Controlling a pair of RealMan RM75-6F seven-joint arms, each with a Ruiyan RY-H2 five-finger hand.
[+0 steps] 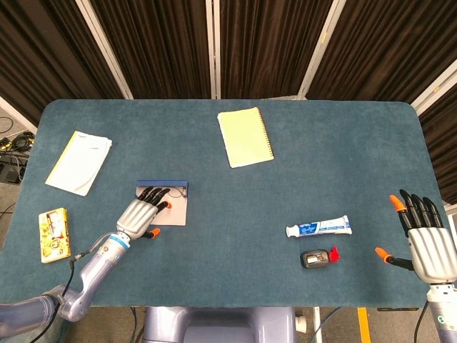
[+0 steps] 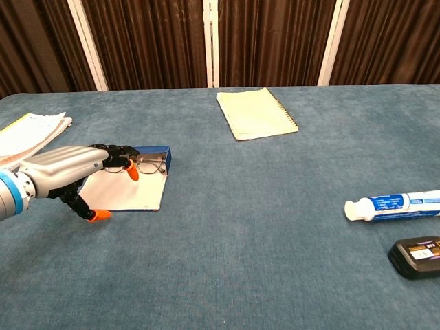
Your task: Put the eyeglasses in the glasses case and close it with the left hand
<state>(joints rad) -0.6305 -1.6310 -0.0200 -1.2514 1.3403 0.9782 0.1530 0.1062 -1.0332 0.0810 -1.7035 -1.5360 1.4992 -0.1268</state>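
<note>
Our left hand (image 1: 141, 214) hovers palm-down over the open glasses case (image 1: 166, 206), fingers stretched forward and spread, gripping nothing; in the chest view its orange fingertips (image 2: 131, 172) reach just to the eyeglasses (image 2: 146, 163), and the thumb points down toward the bench (image 1: 228, 236) at the case's near edge. We see the eyeglasses lying inside the case against its raised blue back wall, with the pale flap spread flat toward us. Our right hand (image 1: 427, 241) sits at the bench's far right edge, open, fingers splayed and empty. We cannot read the print on the toothpaste tube (image 1: 318, 228), nor the label on the small black device (image 1: 314, 259) beside it. A yellow spiral notebook (image 1: 245, 137), a stack of papers (image 1: 78, 161) and a yellow snack packet (image 1: 53, 234) show no legible writing either.
</note>
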